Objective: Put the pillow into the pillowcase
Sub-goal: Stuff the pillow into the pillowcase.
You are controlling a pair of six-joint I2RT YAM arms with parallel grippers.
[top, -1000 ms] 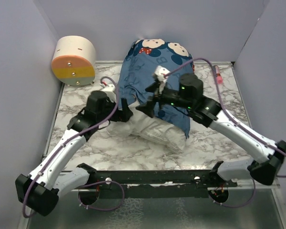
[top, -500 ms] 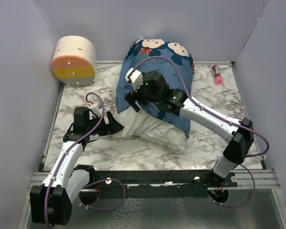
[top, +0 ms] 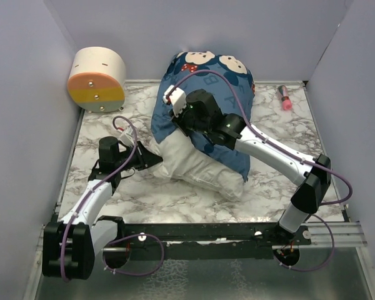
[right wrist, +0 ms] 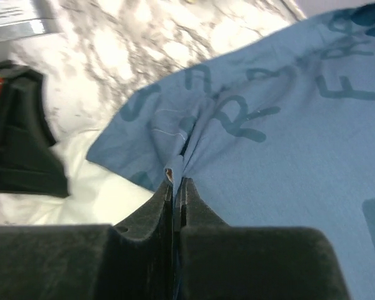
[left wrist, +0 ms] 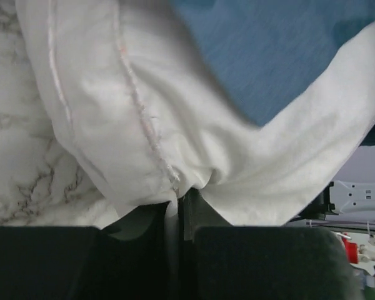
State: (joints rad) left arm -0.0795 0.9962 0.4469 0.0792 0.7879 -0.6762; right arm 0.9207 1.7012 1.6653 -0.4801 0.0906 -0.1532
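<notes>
Clamps left gripper [left wrist: 178,200] tight on near corner of pillow [top: 200,169]; pinches pillowcase [top: 219,78] hem in right gripper [right wrist: 175,181] just beyond. Looks roughly half done: sheathes far end only, leaves near end bare on table [top: 269,181], wanting hem drawn nearward.

Far end of the pillow [top: 200,167] out of sight inside the pillowcase [top: 234,81]; small pink thing [top: 285,98] far right, too tiny for a name.

Matt white cloth pillow [top: 203,169] with stitched seam, thin matt blue cloth pillowcase [top: 167,119], smooth marble-patterned table [top: 275,131]
</notes>
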